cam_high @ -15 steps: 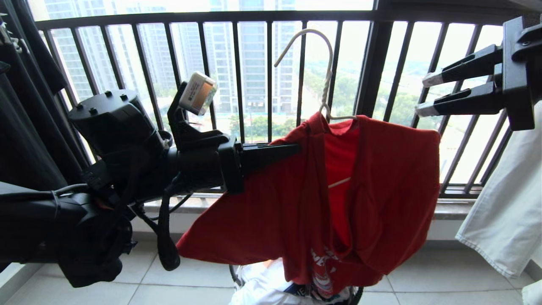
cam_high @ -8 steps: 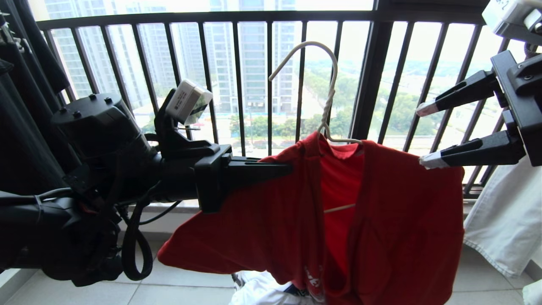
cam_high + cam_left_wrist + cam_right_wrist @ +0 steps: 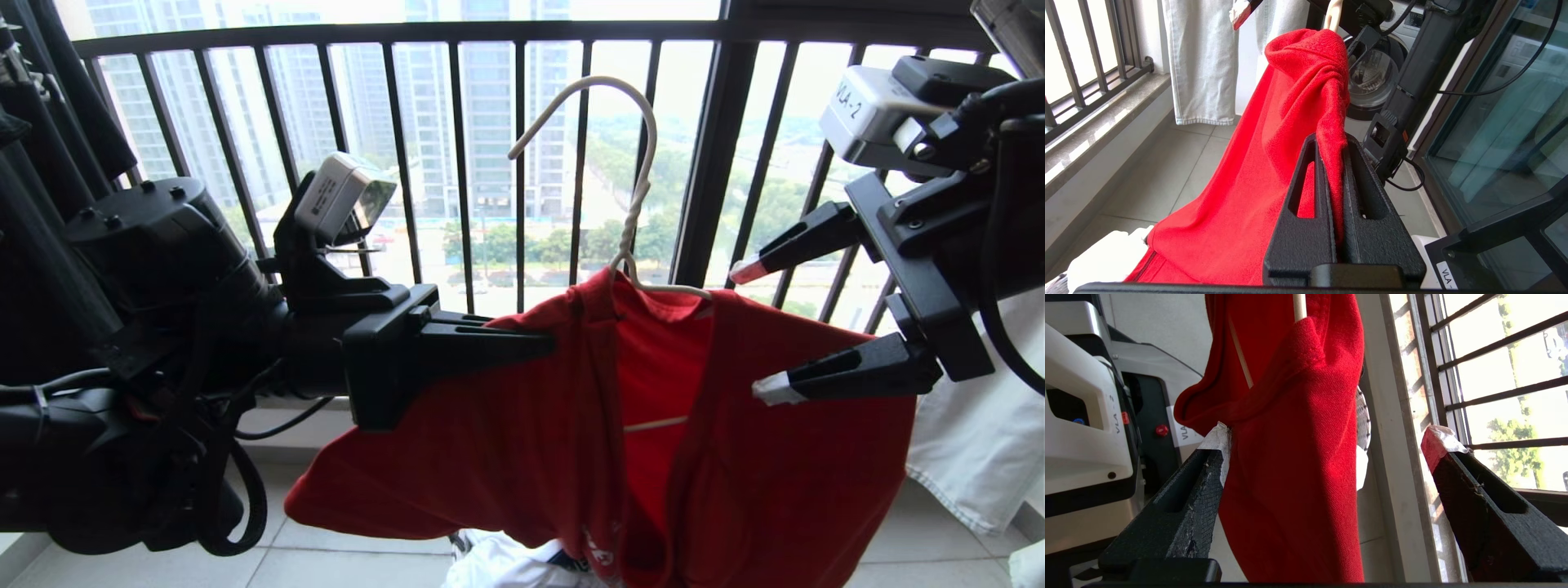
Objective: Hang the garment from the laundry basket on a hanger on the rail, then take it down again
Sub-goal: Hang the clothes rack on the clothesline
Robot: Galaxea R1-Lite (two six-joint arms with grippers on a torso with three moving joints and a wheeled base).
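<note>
The red garment (image 3: 522,441) hangs on the white wire hanger (image 3: 633,204), whose hook stands free in front of the window bars. My left gripper (image 3: 549,343) is shut on the garment's left shoulder; in the left wrist view its fingers (image 3: 1316,171) pinch a fold of red cloth (image 3: 1274,122). My right gripper (image 3: 751,331) is open at the garment's right shoulder. In the right wrist view that shoulder (image 3: 1290,457) hangs between the wide jaws, against one fingertip (image 3: 1218,441). A bit of the laundry basket's white mesh (image 3: 1363,416) shows behind it. The clothes rail is out of view.
The dark barred window railing (image 3: 702,163) runs close behind the hanger. A white garment (image 3: 971,457) hangs at the right and dark garments (image 3: 41,245) at the left. White laundry (image 3: 498,563) lies below the shirt. A washing machine (image 3: 1376,77) and a glass door (image 3: 1515,122) are behind.
My right gripper's jaws have spread wide and it has come down and left to the garment's right shoulder. The garment, hanger and left gripper now sit lower in the picture.
</note>
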